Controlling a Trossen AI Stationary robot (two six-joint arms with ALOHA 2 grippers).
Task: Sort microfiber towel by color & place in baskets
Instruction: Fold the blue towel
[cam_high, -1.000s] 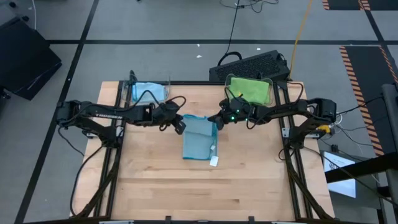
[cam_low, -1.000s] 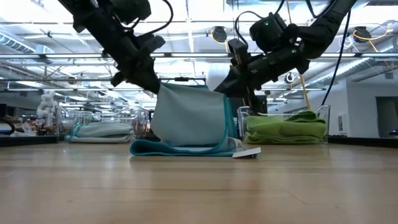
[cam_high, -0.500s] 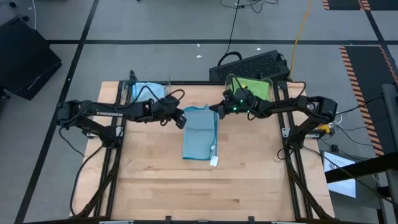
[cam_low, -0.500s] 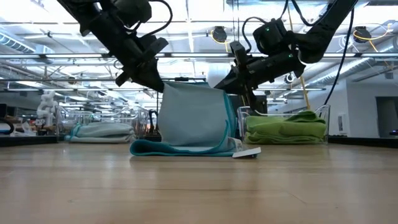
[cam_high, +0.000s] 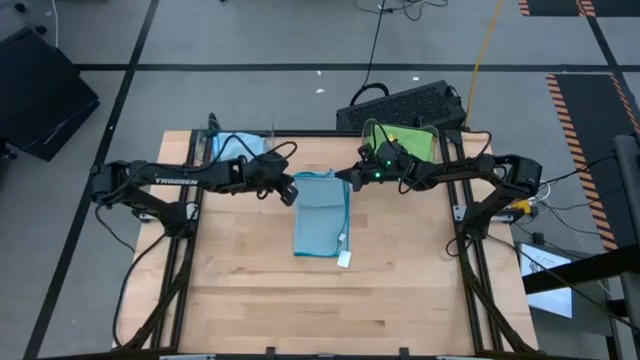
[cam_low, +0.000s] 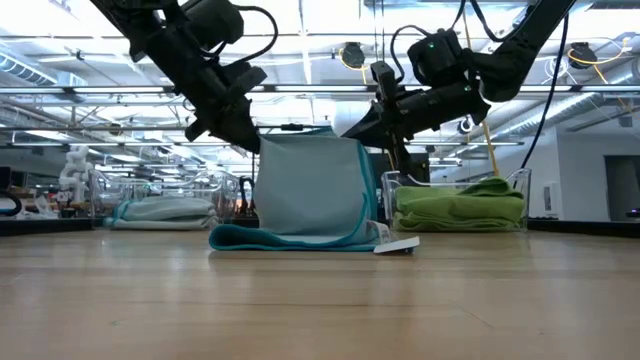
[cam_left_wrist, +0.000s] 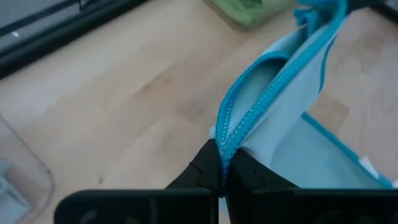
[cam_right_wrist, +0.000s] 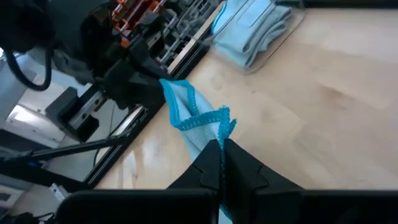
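Blue microfiber towel (cam_high: 322, 214) hanging between both grippers, far edge lifted, near half lying on the bench (cam_high: 300, 300). Left gripper (cam_high: 289, 190) and right gripper (cam_high: 350, 177) each pinching one upper corner, fingers (cam_left_wrist: 208, 171) clamped tight on the hem.

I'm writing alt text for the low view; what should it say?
Two robot grippers, left and right, each pinch a top corner of a blue towel, lifting it so its lower part trails on the wooden table. Behind sit a basket of green towels and another basket holding blue ones.
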